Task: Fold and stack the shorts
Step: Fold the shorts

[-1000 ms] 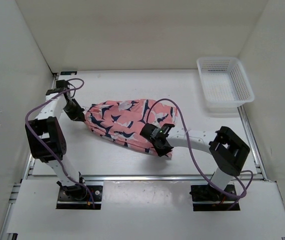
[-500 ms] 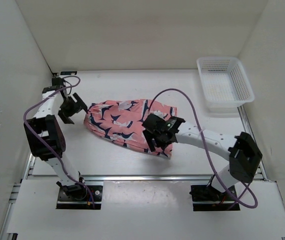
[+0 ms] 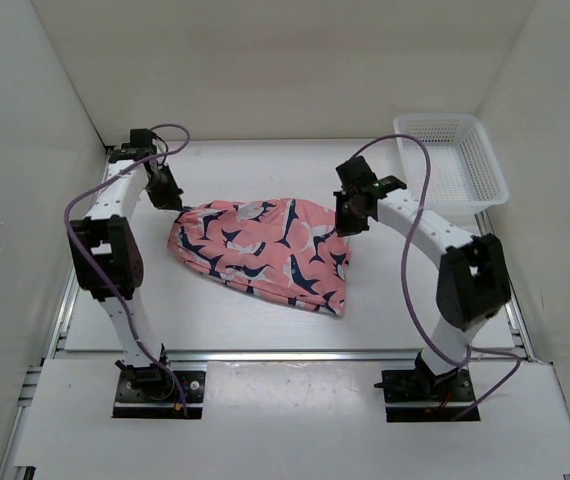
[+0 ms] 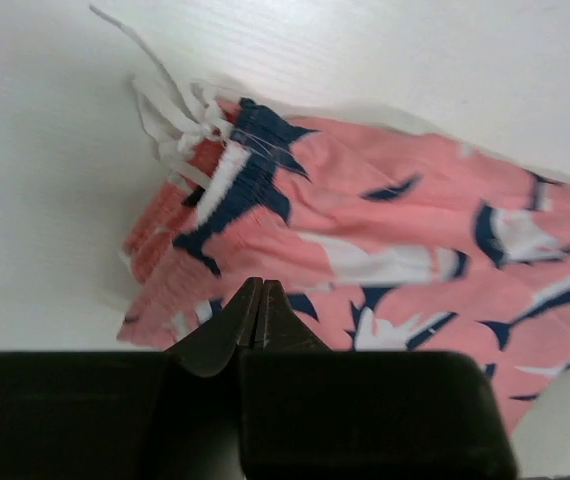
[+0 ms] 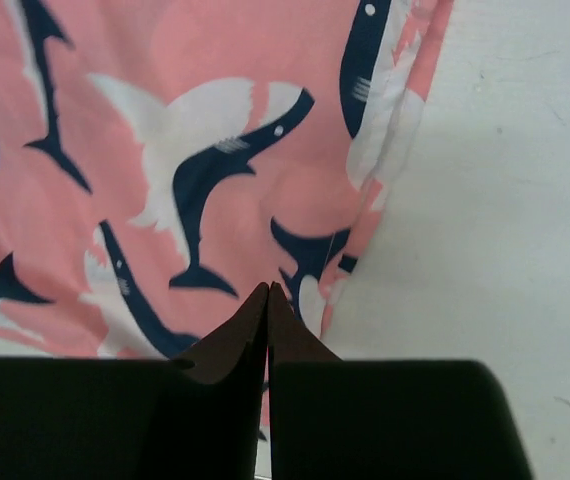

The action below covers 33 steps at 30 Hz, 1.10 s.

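One pair of shorts (image 3: 260, 255) is lying as a folded, rumpled bundle on the white surface (image 3: 215, 320), stretching between the two sets of jaws. No readable writing or label is showing on the fabric; the print is repeating navy-and-white sharks over coral pink. The left jaws are pressing tip to tip with nothing between them. In the left wrist view the gathered waistband of the shorts (image 4: 385, 250) is spreading just ahead of and to the left of the tips. One white drawstring (image 4: 175, 110) is trailing in a loose tangle farther ahead and to the left of them, its end lying on the bare surface. The right jaws are likewise clenched on nothing. They are hanging over a side edge of the shorts (image 5: 165, 150), with the printed cloth filling the area ahead and to the left of the tips and bare surface opening to their right. Whether either set of jaws is touching the cloth cannot be told. One white plastic mesh basket (image 3: 435, 118) is sitting well apart from the right jaws, off to their outer side near the far right corner. Two arms are reaching in, the left arm (image 3: 105, 250) and the right arm (image 3: 465, 280), each carrying one purple cable.
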Tool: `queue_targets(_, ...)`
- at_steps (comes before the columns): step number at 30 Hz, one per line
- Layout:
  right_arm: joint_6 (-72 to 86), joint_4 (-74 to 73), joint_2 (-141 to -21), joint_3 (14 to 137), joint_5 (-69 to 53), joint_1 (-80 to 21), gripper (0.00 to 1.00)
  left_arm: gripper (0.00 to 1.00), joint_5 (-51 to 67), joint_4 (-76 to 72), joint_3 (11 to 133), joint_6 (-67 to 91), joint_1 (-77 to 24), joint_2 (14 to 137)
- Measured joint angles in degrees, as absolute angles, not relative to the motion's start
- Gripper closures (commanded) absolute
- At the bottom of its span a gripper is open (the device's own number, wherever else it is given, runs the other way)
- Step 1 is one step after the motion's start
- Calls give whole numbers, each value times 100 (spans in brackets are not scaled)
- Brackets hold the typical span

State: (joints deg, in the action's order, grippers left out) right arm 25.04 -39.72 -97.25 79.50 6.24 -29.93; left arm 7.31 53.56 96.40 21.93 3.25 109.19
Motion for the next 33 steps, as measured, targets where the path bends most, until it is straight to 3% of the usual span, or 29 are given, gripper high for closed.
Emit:
queue_targets(8, 2477, -3647, -11229, 8254, -172, -2526, 100, 90, 714, 5356, 9688, 2224, 325, 12252)
queue_targets(12, 2462, -3514, -11526, 8193, -322, -2366, 100, 77, 690, 5290, 9657, 2250, 325, 12237)
queue_targets(16, 2401, -3461, -11590, 8187, -338, -2285, 97, 39, 679, 5218, 9633, 2202, 327, 12217)
queue_targets(17, 2377, -3452, -11581, 8187, -333, -2285, 94, 21, 674, 5221, 9625, 2171, 327, 12189)
queue_targets(19, 2335, -3472, -11515, 8184, -309, -2290, 89, 9, 648, 5234, 9623, 2134, 327, 12062)
queue_targets(21, 2307, -3518, -11338, 8180, -270, -2296, 82, 7, 556, 5262, 9618, 2152, 336, 11808)
queue_targets(23, 2261, -3603, -11017, 8176, -183, -2335, 76, 15, 495, 5242, 9537, 2150, 370, 11378)
queue_targets(25, 2226, -3642, -10639, 8171, -58, -2364, 76, 27, 486, 5194, 9406, 2141, 440, 10860)
queue_targets(26, 2213, -3653, -10468, 8171, -23, -2377, 76, 27, 491, 5146, 9303, 2154, 499, 10610)
queue_targets(30, 2200, -3726, -9922, 8171, 69, -2414, 75, 6, 816, 4834, 8678, 2132, 864, 10064)
queue_targets(33, 2196, -3789, -9835, 8171, 134, -2418, 75, 3, 1251, 4595, 8162, 2163, 1140, 10302)
